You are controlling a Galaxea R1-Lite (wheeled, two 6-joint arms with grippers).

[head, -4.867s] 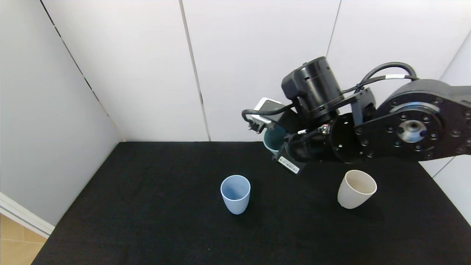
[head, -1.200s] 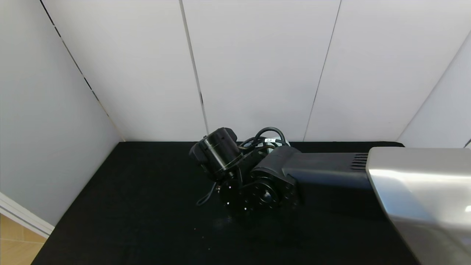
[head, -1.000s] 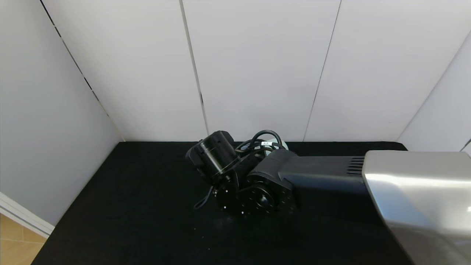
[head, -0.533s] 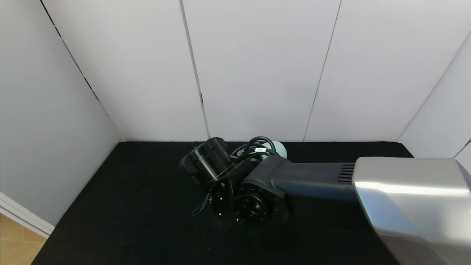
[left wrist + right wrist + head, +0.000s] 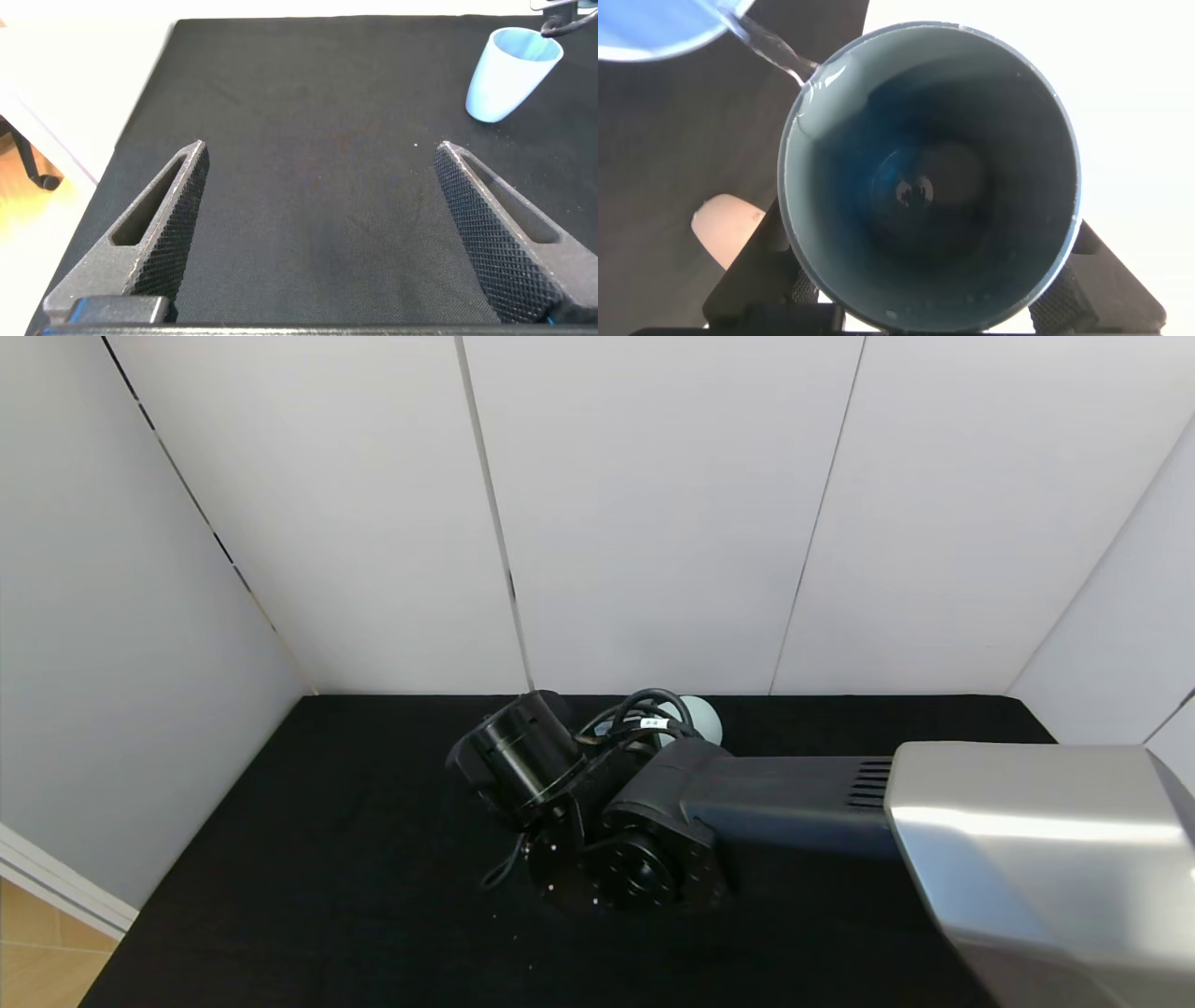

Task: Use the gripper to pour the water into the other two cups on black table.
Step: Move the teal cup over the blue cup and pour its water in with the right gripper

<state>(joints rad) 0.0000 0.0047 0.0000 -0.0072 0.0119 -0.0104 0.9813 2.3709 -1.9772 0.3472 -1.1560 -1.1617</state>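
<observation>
Head view: the right arm (image 5: 794, 803) is stretched across the black counter (image 5: 327, 859) and hides most of the work. Its gripper cannot be seen, and only a pale curve of a cup (image 5: 702, 717) shows behind the wrist cables. Neither the stream nor the beige cup is visible here.

Left wrist view: the left gripper (image 5: 318, 243) is held well above the counter (image 5: 308, 121), its fingers (image 5: 173, 224) spread wide and holding nothing. It appears parked. The light blue cup (image 5: 509, 75) stands upright well beyond it, with a small part of the other arm just above its rim.

Right wrist view: the teal-green cup (image 5: 929, 177) is clamped between the fingers (image 5: 747, 280) of the right gripper (image 5: 934, 308) and is tipped. A thin stream of water (image 5: 775, 51) runs from its lip into the light blue cup (image 5: 654, 23) just beside it. The beige cup (image 5: 729, 229) is seen farther off on the counter (image 5: 682, 140).

The step in hand is judged to be the pour into the first cup. The next move would call for righting the held cup while some water remains, then carrying it to the beige cup. The stream leaves close to the blue rim, so a spill is possible.
</observation>
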